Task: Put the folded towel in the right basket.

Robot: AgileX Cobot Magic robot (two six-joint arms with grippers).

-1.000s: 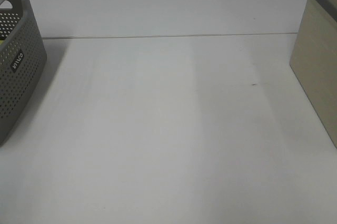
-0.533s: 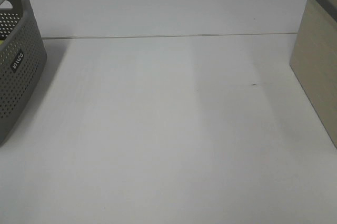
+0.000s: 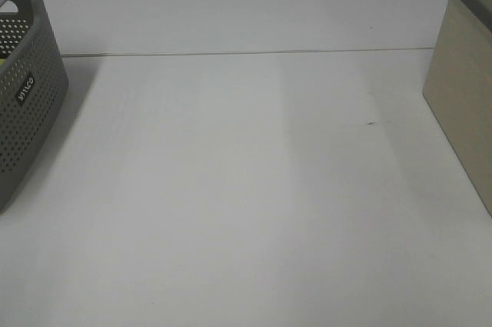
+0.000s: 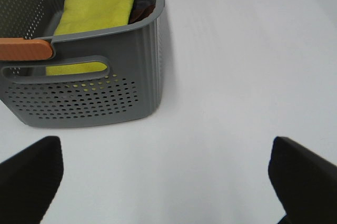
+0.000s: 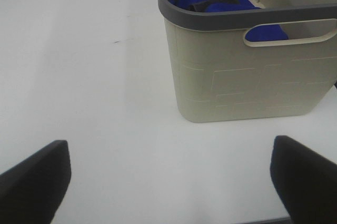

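The left gripper (image 4: pixel 163 176) is spread wide and holds nothing, its dark fingertips apart above the white table (image 3: pixel 246 188), near the grey perforated basket (image 4: pixel 89 84). The right gripper (image 5: pixel 168 176) is likewise spread and bare, near the beige basket (image 5: pixel 242 71), which holds blue cloth (image 5: pixel 216 0). The folded yellow towel (image 4: pixel 95 13) lies in the grey basket on the left, beside something dark I cannot make out. Judging by its look, the towel is soft, light and limp, and a pinch at one corner would let it unfold. A hold across the thick folded edge, fingers reaching down past the rim, looks safer
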